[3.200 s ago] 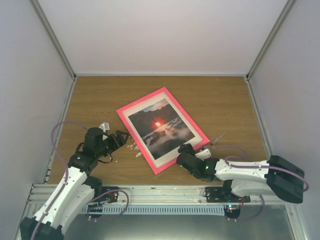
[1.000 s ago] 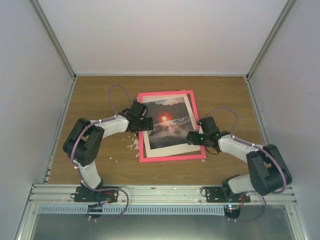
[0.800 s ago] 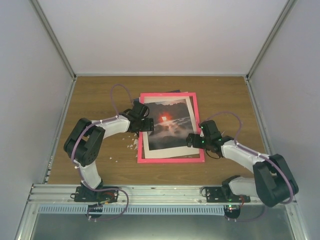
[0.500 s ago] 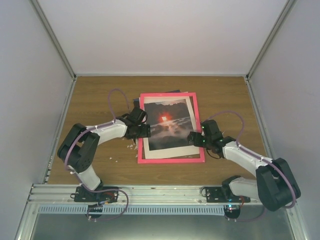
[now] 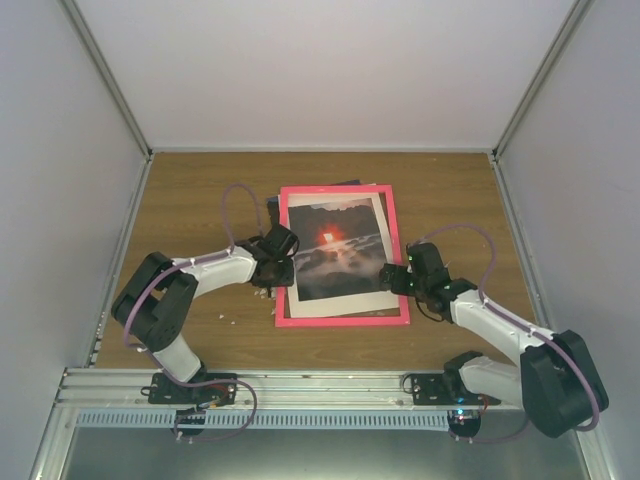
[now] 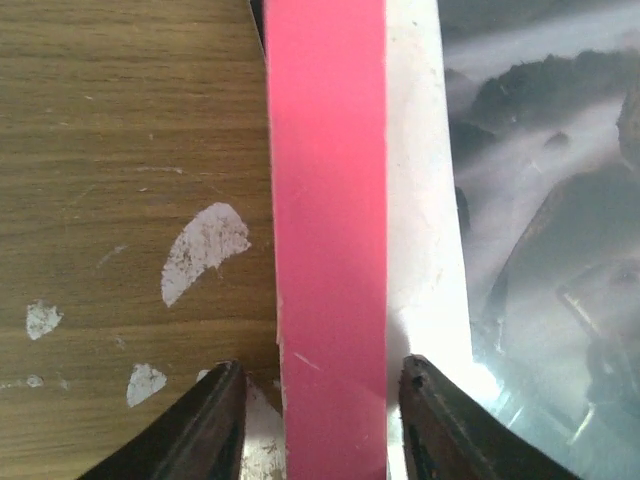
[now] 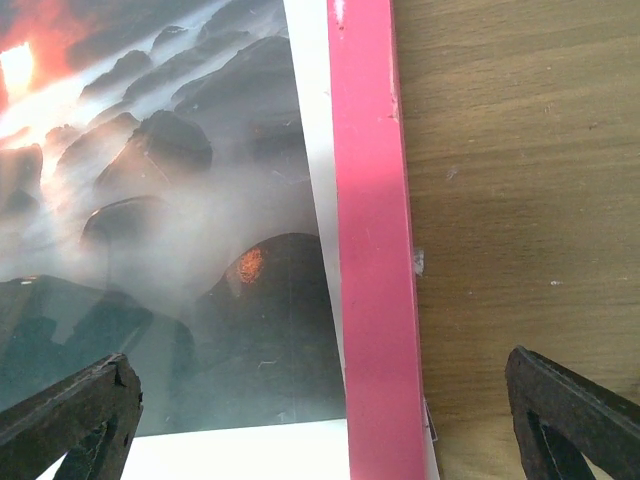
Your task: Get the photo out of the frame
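My left pincer (image 6: 322, 420) straddles the frame (image 6: 325, 200) at its 9 o'clock rail, jaws apart, not pinching. My right pincer (image 7: 320, 420) gapes wide. The photo (image 7: 150, 200) looks thin, glossy, slippery and easily creased; I'd pinch its edge.

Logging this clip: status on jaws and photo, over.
Left jaws astride frame left border, grip unclear. Right jaws wide open over right border. Photo still inside. White flecks on table beside left border.

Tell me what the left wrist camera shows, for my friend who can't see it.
The left pincer straddles one border of the pink frame, which runs straight up the middle, with one dark finger on each side. To its right lie a white mat strip and the misty seascape photo. To its left is the wooden table with white flecks.
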`<state>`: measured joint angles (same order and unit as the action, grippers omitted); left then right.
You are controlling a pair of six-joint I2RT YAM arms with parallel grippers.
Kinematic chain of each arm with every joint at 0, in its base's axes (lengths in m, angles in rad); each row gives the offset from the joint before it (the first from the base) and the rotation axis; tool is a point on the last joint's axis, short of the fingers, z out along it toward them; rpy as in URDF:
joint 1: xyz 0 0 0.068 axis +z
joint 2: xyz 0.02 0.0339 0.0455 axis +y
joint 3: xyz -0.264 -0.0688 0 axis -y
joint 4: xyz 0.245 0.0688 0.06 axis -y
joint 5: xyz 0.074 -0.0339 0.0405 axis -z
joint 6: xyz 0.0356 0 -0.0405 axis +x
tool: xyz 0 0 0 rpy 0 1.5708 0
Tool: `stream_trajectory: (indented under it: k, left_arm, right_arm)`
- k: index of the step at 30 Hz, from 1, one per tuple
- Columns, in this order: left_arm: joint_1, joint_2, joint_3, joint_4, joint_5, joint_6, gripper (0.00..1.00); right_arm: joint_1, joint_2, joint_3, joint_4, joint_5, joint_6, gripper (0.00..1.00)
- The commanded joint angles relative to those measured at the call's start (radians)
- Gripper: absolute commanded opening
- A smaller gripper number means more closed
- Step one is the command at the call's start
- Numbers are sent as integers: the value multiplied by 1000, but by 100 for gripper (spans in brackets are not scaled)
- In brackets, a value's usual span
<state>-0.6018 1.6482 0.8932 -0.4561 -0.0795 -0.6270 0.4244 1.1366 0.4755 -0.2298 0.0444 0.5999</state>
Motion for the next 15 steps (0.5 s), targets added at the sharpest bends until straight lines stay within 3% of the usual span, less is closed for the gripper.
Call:
stream_trajectory:
  k: [1, 10, 15]
  left_arm:
    - [-20, -29, -8, -30, -35, -13, 38]
    - [-23, -148, 32, -90, -64, -3, 9]
    - [-16, -218, 47, -137, -113, 7, 6]
  right_arm:
    - [8, -22, -16, 13, 15, 6, 100]
    - [7, -107, -25, 11, 12, -25, 100]
    - [6, -183, -23, 12, -2, -72, 100]
